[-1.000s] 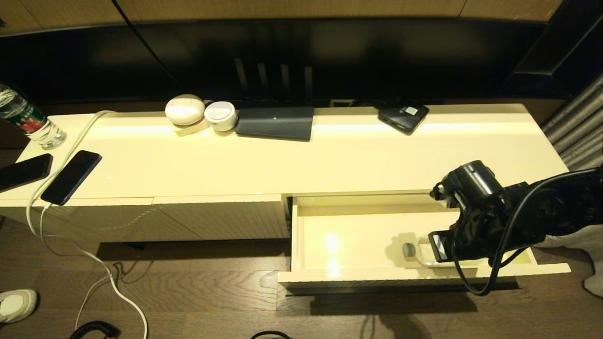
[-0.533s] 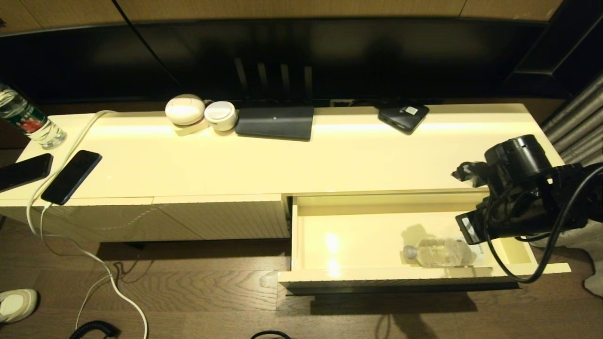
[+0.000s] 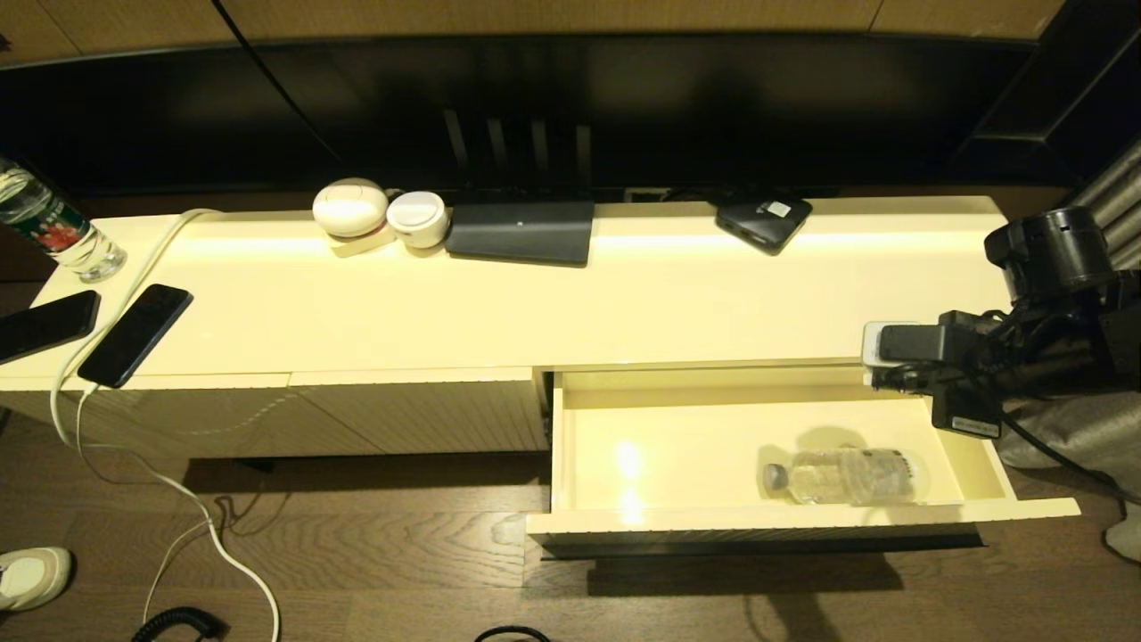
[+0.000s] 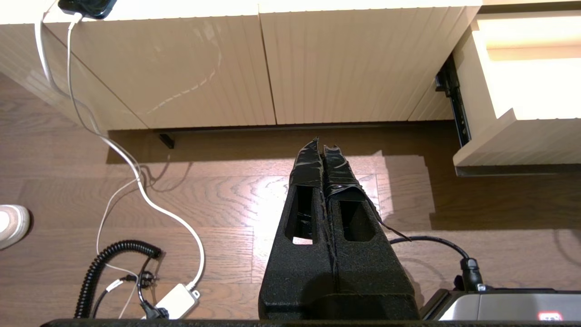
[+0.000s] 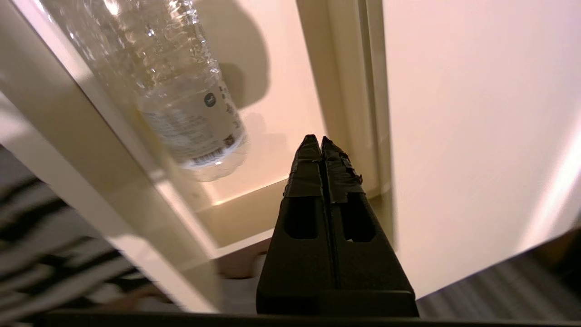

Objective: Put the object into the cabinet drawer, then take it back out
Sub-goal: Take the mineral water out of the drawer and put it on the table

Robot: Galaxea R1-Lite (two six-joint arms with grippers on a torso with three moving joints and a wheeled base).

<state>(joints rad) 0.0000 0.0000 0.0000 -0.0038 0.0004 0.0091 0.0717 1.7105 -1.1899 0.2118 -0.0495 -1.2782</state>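
Note:
The clear ribbed water bottle (image 3: 842, 475) lies on its side in the open cabinet drawer (image 3: 802, 515), near the front right, with its grey cap pointing left. Nothing holds it. My right gripper (image 3: 882, 346) is shut and empty, hovering above the drawer's back right corner at the cabinet top's edge. In the right wrist view the bottle (image 5: 181, 91) rests on the glossy drawer floor (image 5: 281, 136), apart from the shut fingertips (image 5: 317, 138). My left gripper (image 4: 323, 145) is shut and empty, parked low over the wooden floor, left of the drawer (image 4: 513, 136).
On the cabinet top stand a green-and-red labelled bottle (image 3: 53, 227), two dark phones (image 3: 134, 334), a white cable (image 3: 151, 259), two white round things (image 3: 349, 207), a dark flat box (image 3: 521, 232) and a dark device (image 3: 763, 221). Cables lie on the floor (image 4: 136, 190).
My right gripper has lifted out of the drawer and drawn back up to the right, leaving the bottle lying there. The bottle is still in the same place.

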